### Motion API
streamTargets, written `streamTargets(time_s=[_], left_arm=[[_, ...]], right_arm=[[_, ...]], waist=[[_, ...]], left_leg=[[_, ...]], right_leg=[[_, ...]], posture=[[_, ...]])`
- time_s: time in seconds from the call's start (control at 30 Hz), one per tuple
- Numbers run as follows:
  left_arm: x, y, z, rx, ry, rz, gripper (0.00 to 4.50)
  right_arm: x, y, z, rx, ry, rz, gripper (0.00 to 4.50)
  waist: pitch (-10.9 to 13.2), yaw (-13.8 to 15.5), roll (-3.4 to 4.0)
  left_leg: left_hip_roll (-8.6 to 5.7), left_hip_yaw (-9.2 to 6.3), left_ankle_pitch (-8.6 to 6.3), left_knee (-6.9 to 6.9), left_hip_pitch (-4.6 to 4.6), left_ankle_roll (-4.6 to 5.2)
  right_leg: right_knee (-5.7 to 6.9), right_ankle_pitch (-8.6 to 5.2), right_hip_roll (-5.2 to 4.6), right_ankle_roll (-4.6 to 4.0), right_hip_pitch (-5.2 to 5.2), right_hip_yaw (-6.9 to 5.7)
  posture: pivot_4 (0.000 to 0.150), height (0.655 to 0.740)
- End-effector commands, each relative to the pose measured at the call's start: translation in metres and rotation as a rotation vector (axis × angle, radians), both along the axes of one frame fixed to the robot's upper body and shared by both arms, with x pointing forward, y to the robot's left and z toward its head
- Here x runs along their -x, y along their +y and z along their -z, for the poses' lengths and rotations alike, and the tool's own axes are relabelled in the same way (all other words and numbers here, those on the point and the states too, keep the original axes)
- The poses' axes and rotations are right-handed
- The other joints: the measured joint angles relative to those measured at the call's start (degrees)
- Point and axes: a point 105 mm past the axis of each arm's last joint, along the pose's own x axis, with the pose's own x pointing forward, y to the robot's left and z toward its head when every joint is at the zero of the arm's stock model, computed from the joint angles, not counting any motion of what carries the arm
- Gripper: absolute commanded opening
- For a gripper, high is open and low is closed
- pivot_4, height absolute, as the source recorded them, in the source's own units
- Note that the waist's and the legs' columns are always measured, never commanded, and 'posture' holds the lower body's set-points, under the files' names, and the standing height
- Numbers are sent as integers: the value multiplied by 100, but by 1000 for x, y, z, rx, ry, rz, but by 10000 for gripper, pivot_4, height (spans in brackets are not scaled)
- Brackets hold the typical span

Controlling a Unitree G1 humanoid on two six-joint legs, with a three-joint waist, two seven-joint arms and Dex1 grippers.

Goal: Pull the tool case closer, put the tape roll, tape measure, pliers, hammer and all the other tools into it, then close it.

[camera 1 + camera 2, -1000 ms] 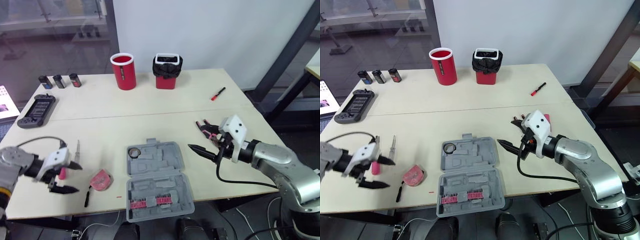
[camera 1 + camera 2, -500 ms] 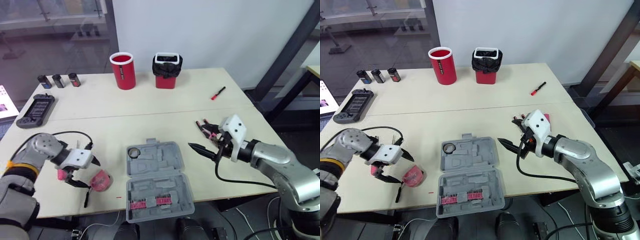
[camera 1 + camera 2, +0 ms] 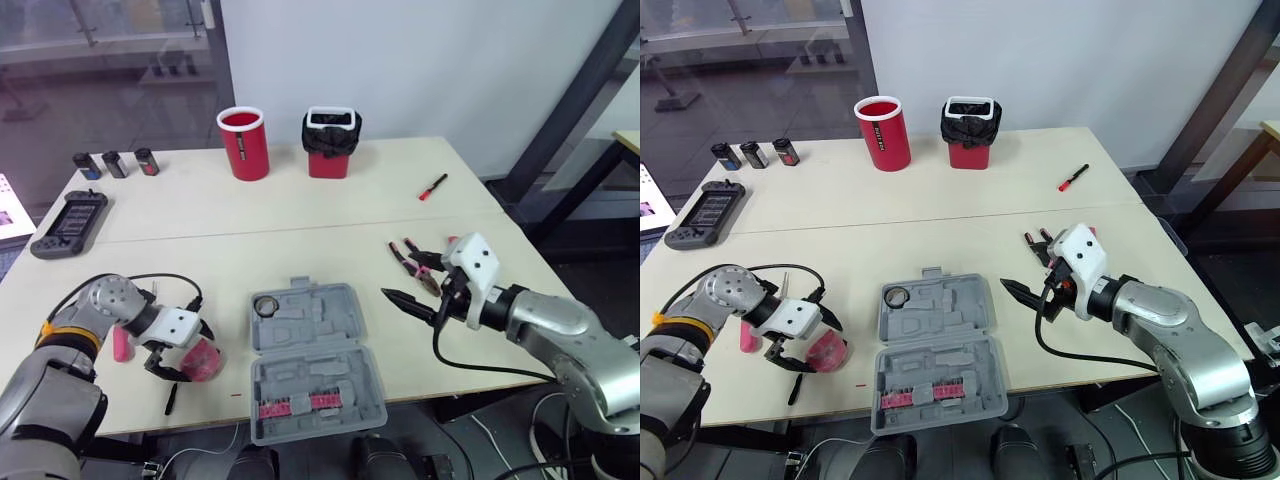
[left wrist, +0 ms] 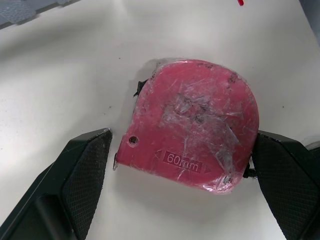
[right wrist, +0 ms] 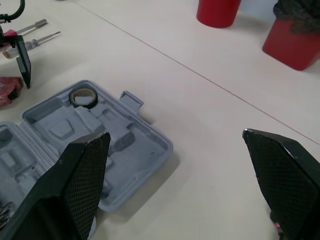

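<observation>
The grey tool case (image 3: 312,368) lies open near the table's front edge, with the tape roll (image 3: 266,304) in its upper half. To its left the red tape measure (image 4: 192,122) lies flat on the table. My left gripper (image 3: 185,350) is open and straddles it, one finger on each side. A pink-handled tool (image 3: 122,345) and a thin black tool (image 3: 172,395) lie close by. Right of the case, my right gripper (image 3: 412,300) hovers open and holds nothing. The pink-handled pliers (image 3: 412,258) lie just behind it.
At the back stand a red cup (image 3: 243,143) and a red bin lined with a black bag (image 3: 331,143). A red pen (image 3: 432,187) lies at the back right. A dark handheld device (image 3: 68,223) and three small canisters (image 3: 115,163) sit at the back left.
My left gripper has moved right, from left of the pink-handled tool to around the tape measure. The right gripper has stayed where it was.
</observation>
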Motion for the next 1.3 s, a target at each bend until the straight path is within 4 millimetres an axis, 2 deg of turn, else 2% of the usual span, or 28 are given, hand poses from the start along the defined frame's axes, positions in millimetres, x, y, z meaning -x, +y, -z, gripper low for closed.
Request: streamTargets(time_s=[0.03, 0.2, 0.4, 0.53, 0.6, 0.63, 0.73, 0.83, 0.93, 1.0, 1.3], left_arm=[[9, 10, 8, -37, 74, -38, 32349], [6, 9, 0, 8, 58, -58, 31520], [0, 2, -26, 106, -23, -71, 31515], [1, -32, -77, 293, -113, -74, 31515], [9, -45, -85, 336, -118, -86, 31515], [12, -58, -89, 383, -142, -101, 31515], [22, -94, -99, 510, -180, -159, 31515], [26, -123, -100, 587, -223, -206, 31515], [24, -136, -95, 599, -256, -255, 31515], [25, -143, -92, 614, -257, -279, 31515], [31, -164, -84, 640, -232, -288, 31515]], right_arm=[[3, -1, -13, 3, -53, -2, 45000], [1, 0, -14, 2, -55, -14, 45000], [2, 3, -19, -18, -30, -47, 45000], [10, 18, -15, -61, 204, -86, 45000], [8, 20, -11, -53, 280, -56, 45000], [9, 22, -1, -31, 399, -33, 45000], [21, 41, 15, -39, 660, -131, 45000], [20, 54, 25, -152, 863, -198, 45000], [31, 63, 25, -197, 1010, -260, 45000], [32, 68, 24, -260, 1086, -249, 45000], [15, 80, 17, -301, 1099, -230, 45000]], waist=[[0, -16, 0], [0, -16, 0], [5, -17, -4], [25, -8, 3], [27, 9, 6], [27, 11, 6], [30, -19, 14], [33, -17, 11], [36, -17, 12], [45, -26, 13], [51, -28, 10]], left_leg=[[1, 0, 0, 0, 0, 0], [2, 0, 0, -5, 0, 0], [11, 1, 0, -5, -7, 0], [31, 1, 0, -4, -13, -1], [34, 2, 0, -3, -15, -1], [34, 1, 0, -4, -14, -1], [36, 6, 0, -6, -9, -1], [38, 5, 0, -5, -10, 0], [36, 2, 0, 0, -13, 1], [35, 3, 0, 0, -13, 1], [36, 1, -3, 0, -13, 6]], right_leg=[[0, 0, 1, 0, 0, 0], [-1, 0, 3, 0, -1, 0], [-3, 0, 9, -1, -5, 0], [-5, 0, 24, -4, -7, 1], [-5, 2, 24, -7, -9, 2], [-4, 2, 25, -7, -9, 2], [-5, 2, 29, -9, -9, 6], [-5, 2, 35, -9, -9, 6], [-5, 4, 40, -11, -9, 7], [-7, 4, 39, -11, -9, 9], [-11, 3, 46, -10, -10, 11]], posture=[[1500, 7387], [1500, 7387], [1500, 7387], [1500, 7387], [1500, 7387], [1500, 7387], [1500, 7387], [1500, 7387], [1500, 7387], [1500, 7387], [1500, 7387]])
